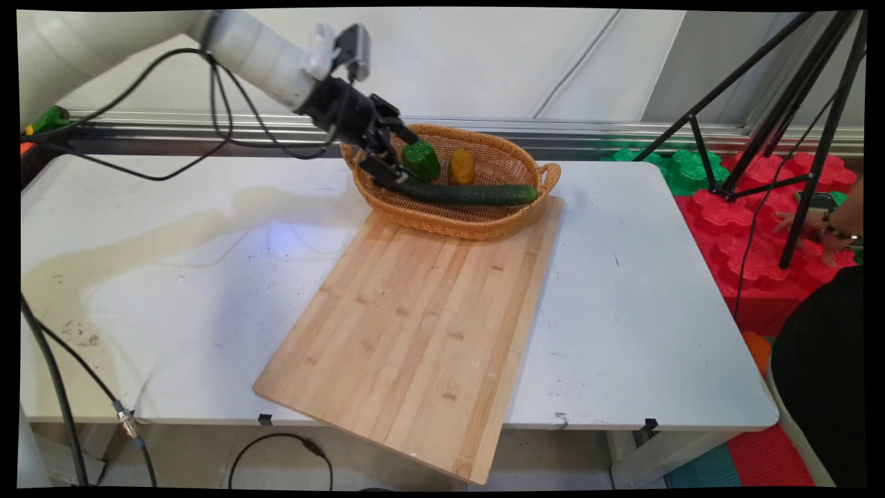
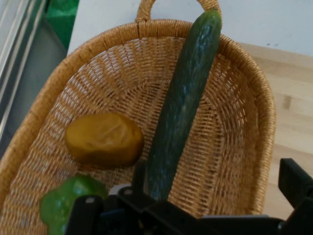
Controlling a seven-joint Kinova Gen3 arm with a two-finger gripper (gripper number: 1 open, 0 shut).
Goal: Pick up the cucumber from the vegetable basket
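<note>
The gripper (image 1: 393,160) is above the left end of the basket (image 1: 484,223), which stands at the far middle of the surface (image 1: 173,277). The jaws are spread wide apart above the left end of the cucumber (image 1: 467,194); in the hand view one finger (image 2: 296,183) stands clear to the side, and no closure on the cucumber (image 2: 183,103) is visible. The cucumber lies lengthwise along the near side of the basket (image 2: 98,63), its right end resting up on the rim near the handle. Behind it lie a green pepper (image 1: 421,160), just beside the gripper, and a yellow-brown potato (image 1: 461,167) to its right. The basket's near edge rests on the far end of a wooden board (image 1: 415,332), which extends toward the near edge of the surface and overhangs it.
</note>
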